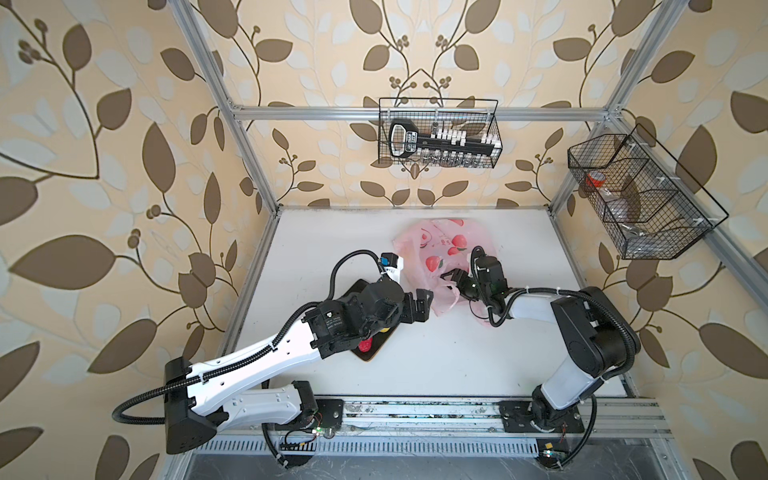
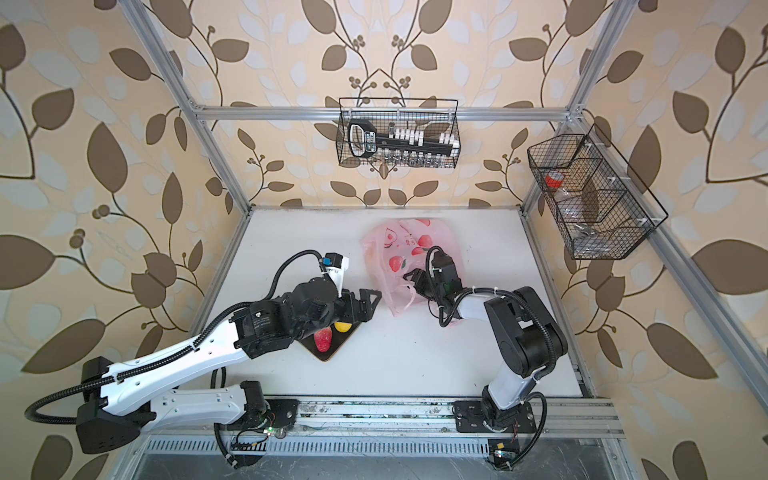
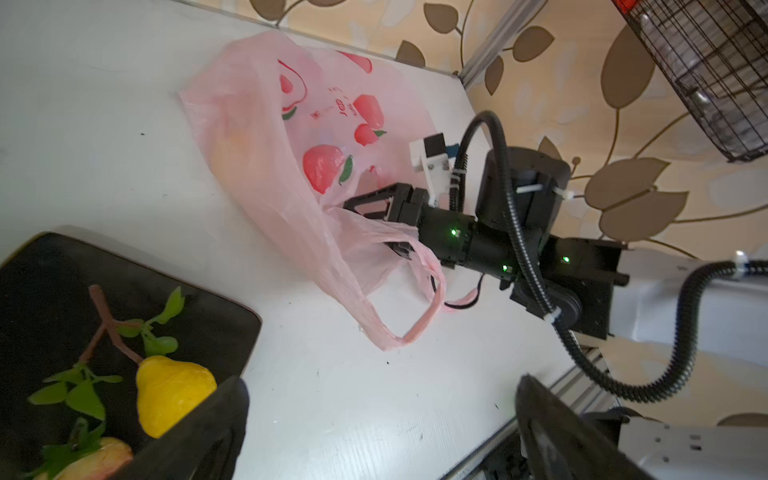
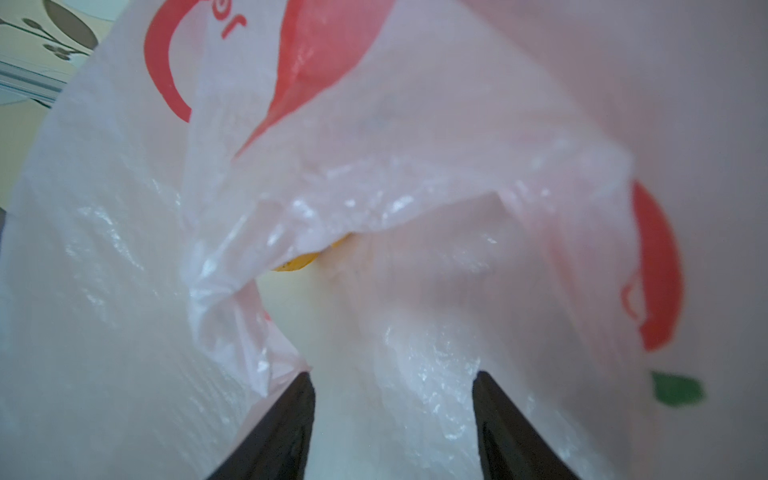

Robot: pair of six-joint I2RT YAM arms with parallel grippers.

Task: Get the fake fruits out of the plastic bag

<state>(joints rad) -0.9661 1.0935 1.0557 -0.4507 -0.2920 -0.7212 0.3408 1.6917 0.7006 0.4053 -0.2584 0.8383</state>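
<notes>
The pink plastic bag (image 1: 444,249) (image 2: 395,253) (image 3: 257,145) lies crumpled at the table's back middle, its mouth and handles toward the front. My right gripper (image 1: 451,279) (image 2: 412,277) (image 3: 374,224) (image 4: 392,376) is open, its fingers inside the bag's mouth with only film around them. Deep inside, a sliver of a yellow-orange fruit (image 4: 299,262) shows. My left gripper (image 1: 422,305) (image 2: 365,305) (image 3: 382,382) is wide open and empty, just left of the handles. On the dark mat (image 2: 328,355) (image 3: 41,282) lie a red strawberry (image 1: 365,345) (image 2: 323,338) and a yellow fruit with a leafy stem (image 2: 343,327) (image 3: 170,395).
A wire basket (image 1: 438,133) with tools hangs on the back wall, and another wire basket (image 1: 640,195) on the right wall. Aluminium posts frame the table, and a metal rail (image 1: 415,411) with both arm bases runs along the front edge.
</notes>
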